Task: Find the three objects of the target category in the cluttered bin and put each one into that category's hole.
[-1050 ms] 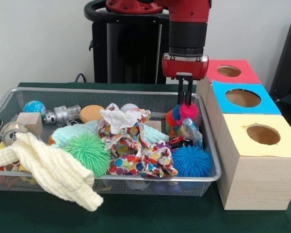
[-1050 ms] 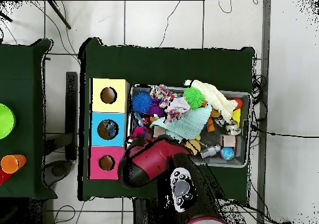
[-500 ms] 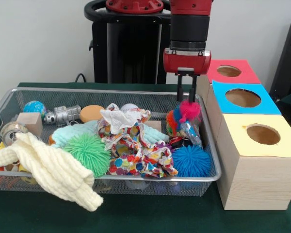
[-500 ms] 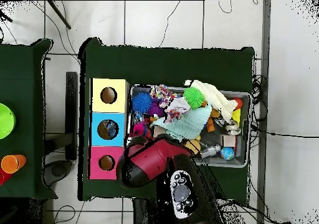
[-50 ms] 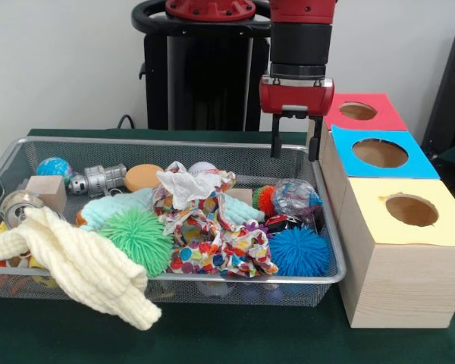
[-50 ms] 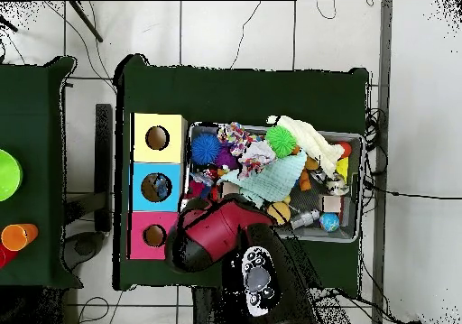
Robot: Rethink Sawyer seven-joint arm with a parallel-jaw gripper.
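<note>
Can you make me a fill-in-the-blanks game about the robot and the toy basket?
1. The gripper hangs above the basket and holds ____.
2. The box nearest the camera in the front view has a ____ top.
3. The spiky ball beside the cream knitted cloth is ____.

Missing words: nothing; yellow; green

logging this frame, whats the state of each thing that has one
pincer: open, empty, above the bin
bin: full of clutter
red box: hole clear
blue box: hole clear
yellow box: hole clear
cream cloth: draped over the bin's front rim
</note>
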